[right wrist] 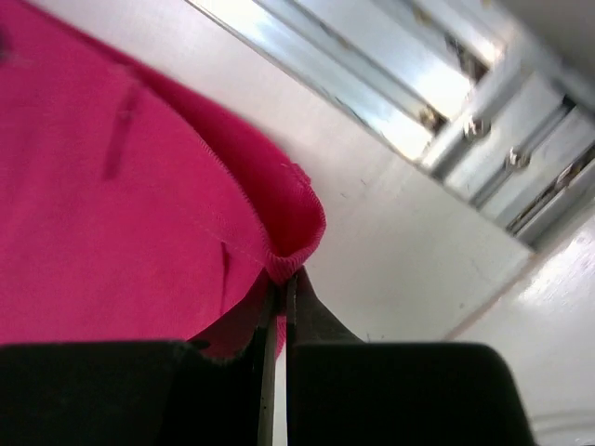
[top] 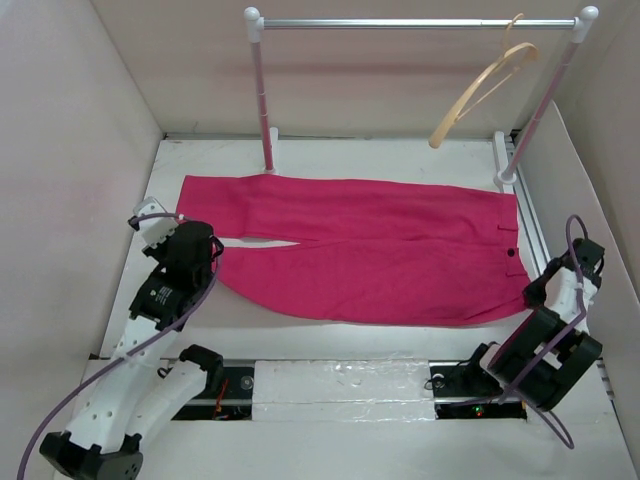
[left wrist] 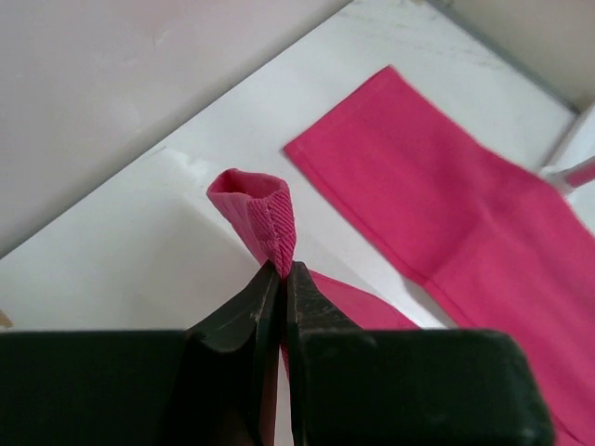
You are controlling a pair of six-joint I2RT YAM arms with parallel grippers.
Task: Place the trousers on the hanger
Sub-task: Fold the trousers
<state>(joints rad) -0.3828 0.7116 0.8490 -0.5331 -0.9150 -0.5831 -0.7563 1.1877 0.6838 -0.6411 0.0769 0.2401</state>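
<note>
The magenta trousers (top: pixel 370 245) lie flat across the table, legs to the left, waist with a dark button at the right. My left gripper (top: pixel 207 262) is shut on the hem of the near leg, which bunches up above the jaws in the left wrist view (left wrist: pixel 258 218). My right gripper (top: pixel 528 300) is shut on the near waist corner, seen folded over the jaws in the right wrist view (right wrist: pixel 288 237). The pale wooden hanger (top: pixel 482 93) hangs tilted near the right end of the rail, far behind the trousers.
The white-and-silver clothes rail (top: pixel 415 22) stands at the back on two posts (top: pixel 263 95). Pale walls close in left, right and behind. A metal track (right wrist: pixel 437 84) runs along the table's right side; a black slot with cables lies between the arm bases.
</note>
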